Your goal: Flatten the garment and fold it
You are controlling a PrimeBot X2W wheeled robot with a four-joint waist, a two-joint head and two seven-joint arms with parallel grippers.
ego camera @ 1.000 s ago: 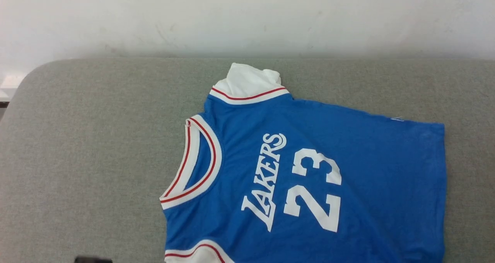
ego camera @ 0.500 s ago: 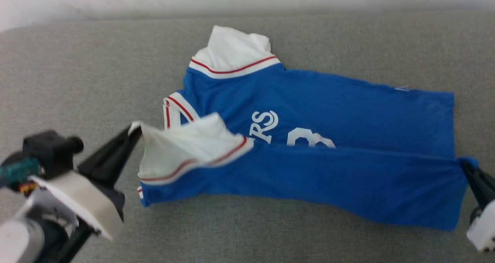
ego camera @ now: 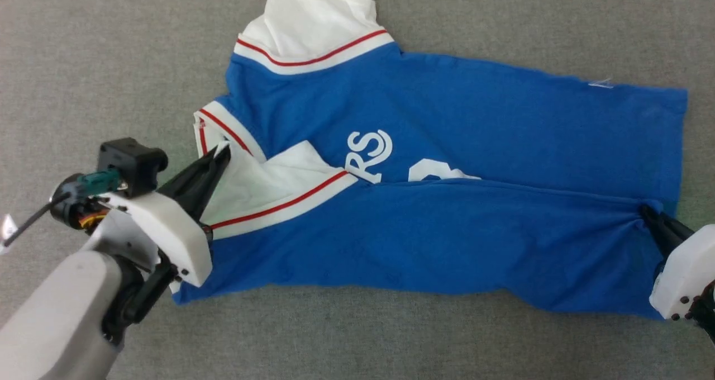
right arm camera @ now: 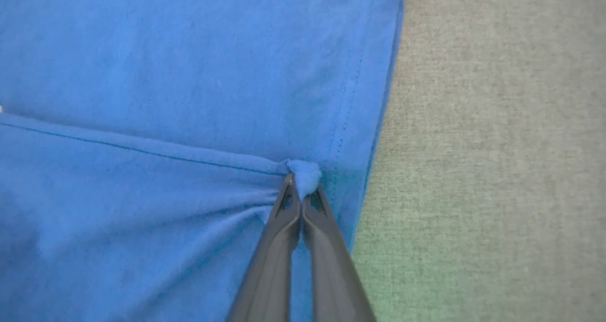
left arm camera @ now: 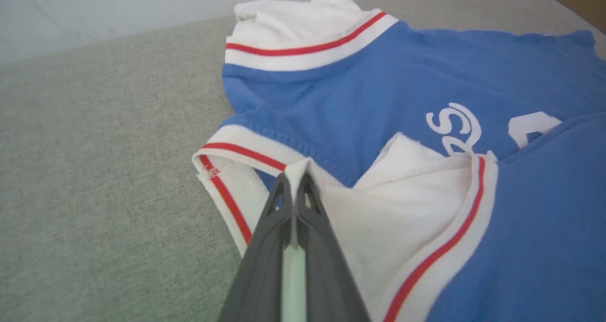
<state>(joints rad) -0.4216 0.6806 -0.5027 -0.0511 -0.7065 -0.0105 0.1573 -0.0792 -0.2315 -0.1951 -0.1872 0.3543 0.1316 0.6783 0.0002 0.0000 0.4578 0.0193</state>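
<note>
Folding is under way; my read is the first lengthwise fold is about half done.

Head view: garment (ego camera: 447,117) lies across the grey padded surface (ego camera: 84,61), collar (ego camera: 220,126) to my left, hem (ego camera: 676,145) to my right. The near long edge is turned over toward the middle and covers the lower part of the chest lettering (ego camera: 368,156) and most of the number. Left claw (ego camera: 220,155) is pinched shut on the near sleeve (ego camera: 262,184). Right claw (ego camera: 645,211) is pinched shut on the near hem corner. Far sleeve (ego camera: 307,17) sticks out white beyond the body, not tucked. To do, as I judge it: lay this fold down flat, fold the far side in, then fold across.

Left wrist view: left claw (left arm camera: 294,182) fingers are together with a thin white edge of near sleeve (left arm camera: 402,203) between the tips. The red-and-white trim runs clean, and the blue jersey behind lies fairly smooth.

Right wrist view: right claw (right arm camera: 300,184) is closed on a small bunched nub of blue cloth just inside the hem (right arm camera: 374,76). Creases fan out from the pinch. The fold line runs straight off to one side.
</note>
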